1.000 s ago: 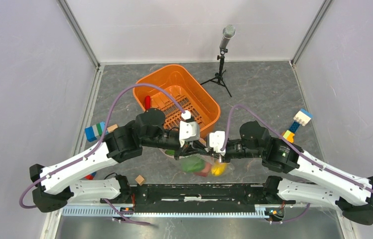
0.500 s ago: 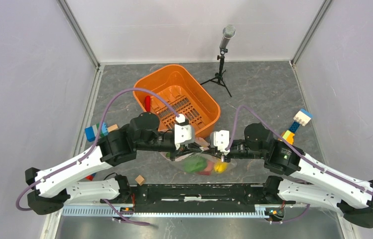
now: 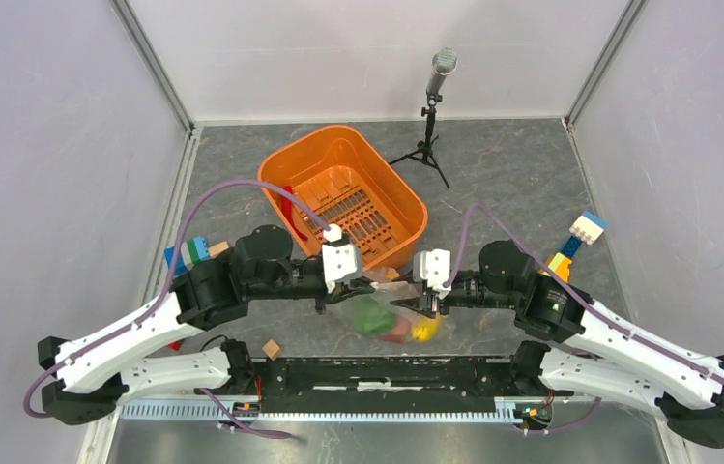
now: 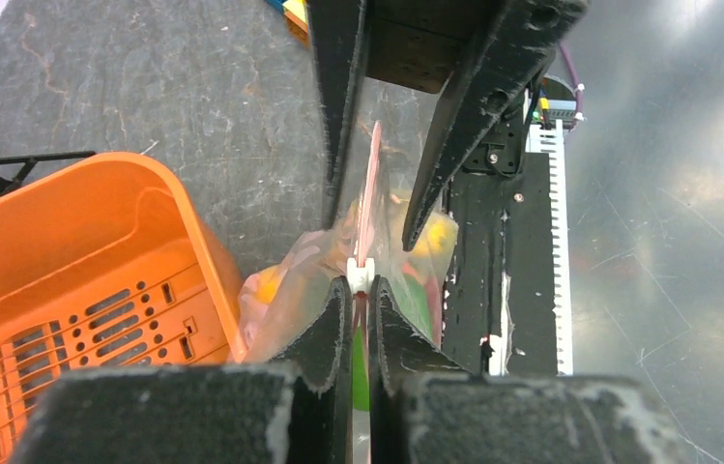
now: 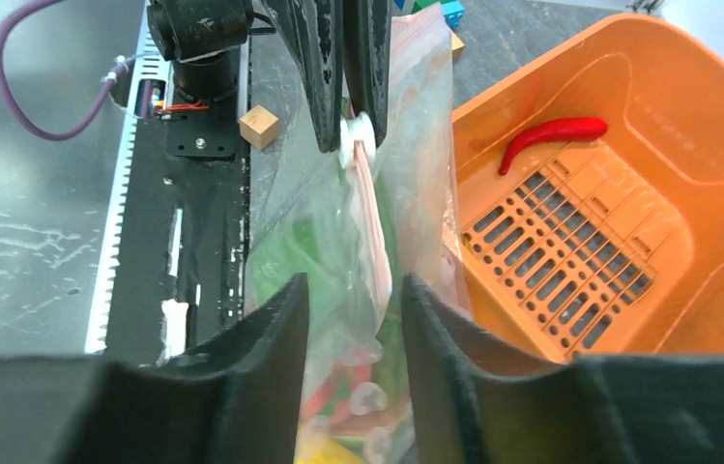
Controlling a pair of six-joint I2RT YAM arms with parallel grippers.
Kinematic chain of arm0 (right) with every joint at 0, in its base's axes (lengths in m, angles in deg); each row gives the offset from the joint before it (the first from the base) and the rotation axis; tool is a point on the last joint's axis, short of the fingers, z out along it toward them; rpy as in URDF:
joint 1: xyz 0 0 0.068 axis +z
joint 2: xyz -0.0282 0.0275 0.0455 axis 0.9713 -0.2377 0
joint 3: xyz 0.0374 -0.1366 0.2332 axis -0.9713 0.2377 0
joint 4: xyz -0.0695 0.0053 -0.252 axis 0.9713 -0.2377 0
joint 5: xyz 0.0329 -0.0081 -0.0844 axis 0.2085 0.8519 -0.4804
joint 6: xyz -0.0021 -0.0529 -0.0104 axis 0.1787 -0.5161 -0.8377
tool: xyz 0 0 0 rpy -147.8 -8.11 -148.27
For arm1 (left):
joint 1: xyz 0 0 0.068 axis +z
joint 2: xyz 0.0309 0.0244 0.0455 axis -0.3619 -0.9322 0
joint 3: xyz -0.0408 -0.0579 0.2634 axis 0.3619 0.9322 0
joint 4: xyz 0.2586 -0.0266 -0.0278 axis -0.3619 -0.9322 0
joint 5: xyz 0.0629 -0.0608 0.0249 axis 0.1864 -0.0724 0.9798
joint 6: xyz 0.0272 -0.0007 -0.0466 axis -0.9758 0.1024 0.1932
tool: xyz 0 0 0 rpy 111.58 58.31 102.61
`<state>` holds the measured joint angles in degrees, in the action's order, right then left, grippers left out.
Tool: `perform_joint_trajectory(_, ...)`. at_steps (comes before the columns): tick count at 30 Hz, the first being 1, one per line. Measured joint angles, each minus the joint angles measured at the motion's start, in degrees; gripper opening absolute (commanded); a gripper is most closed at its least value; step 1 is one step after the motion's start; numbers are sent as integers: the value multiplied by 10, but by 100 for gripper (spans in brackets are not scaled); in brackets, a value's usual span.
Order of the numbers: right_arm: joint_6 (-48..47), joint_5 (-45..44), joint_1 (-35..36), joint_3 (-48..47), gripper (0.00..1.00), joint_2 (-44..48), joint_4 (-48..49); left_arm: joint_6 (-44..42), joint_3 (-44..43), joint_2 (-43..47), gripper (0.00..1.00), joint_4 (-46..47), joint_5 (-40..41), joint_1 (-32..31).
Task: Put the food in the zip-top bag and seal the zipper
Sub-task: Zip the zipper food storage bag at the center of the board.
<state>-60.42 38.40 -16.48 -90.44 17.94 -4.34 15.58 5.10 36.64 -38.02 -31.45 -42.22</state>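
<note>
Sealing step: left gripper clenched on white slider of zipper; right gripper released, jaws straddling the strip. Zip-top bag between the arms, green pepper inside. Hold strip taut, draw slider straight. Red chili lies in orange basket.

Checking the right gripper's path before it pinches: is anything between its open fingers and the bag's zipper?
Nothing visible does. The right gripper stands open astride the zip-top bag, the zipper running between its fingers with nothing else in the gap. The left gripper is shut on the zipper farther along.
</note>
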Motion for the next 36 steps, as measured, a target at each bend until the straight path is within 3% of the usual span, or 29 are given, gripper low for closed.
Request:
perform_joint_trajectory(3,11,8,-3,3,69,-2,13,16,-4,-15,2,0,-3,0)
perform_joint_trajectory(6,19,11,-3,9,69,-2,29,28,-14,-38,2,2,-6,0)
perform_joint_trajectory(16,37,13,-3,18,7,-11,55,45,-19,-49,2,7,-18,1)
perform_joint_trajectory(18,39,9,-3,18,1,-12,56,45,-19,-44,2,5,-17,0)
perform_joint_trajectory(28,63,-84,2,49,0,31,96,44,-7,-11,2,0,35,0)
perform_joint_trajectory(36,78,-202,4,66,0,99,80,44,45,79,2,-16,111,0)
